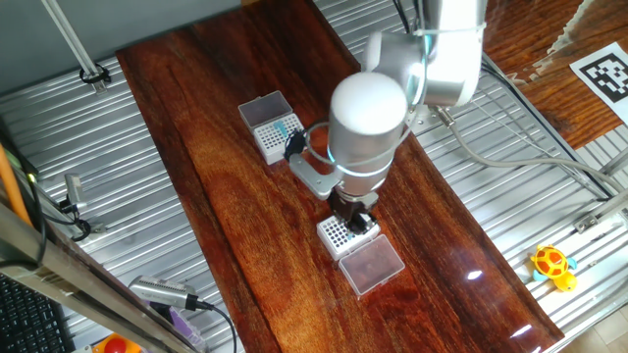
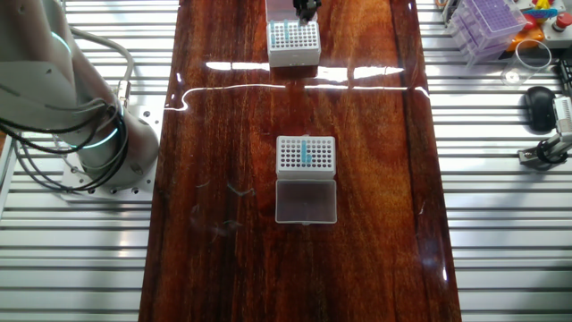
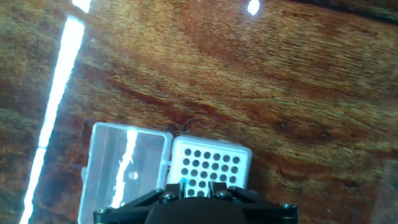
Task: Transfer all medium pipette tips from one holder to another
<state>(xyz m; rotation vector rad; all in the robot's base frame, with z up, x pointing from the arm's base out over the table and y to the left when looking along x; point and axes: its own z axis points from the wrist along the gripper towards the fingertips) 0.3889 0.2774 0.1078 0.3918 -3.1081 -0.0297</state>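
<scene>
Jaws over white rack (image 3: 210, 168) near edge, grip state unclear, bare wood table (image 1: 216, 176) around

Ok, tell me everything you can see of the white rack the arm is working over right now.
The small white plastic rack with a grid of dark round holes sits flat on the glossy brown wooden table. Its clear hinged lid lies open flat beside it, still attached along one edge. In the other fixed view a few teal tips show in its near rows; most holes look empty. The black tool hangs over one edge of the grid; whether it touches the rack, or holds a tip, cannot be told.
</scene>
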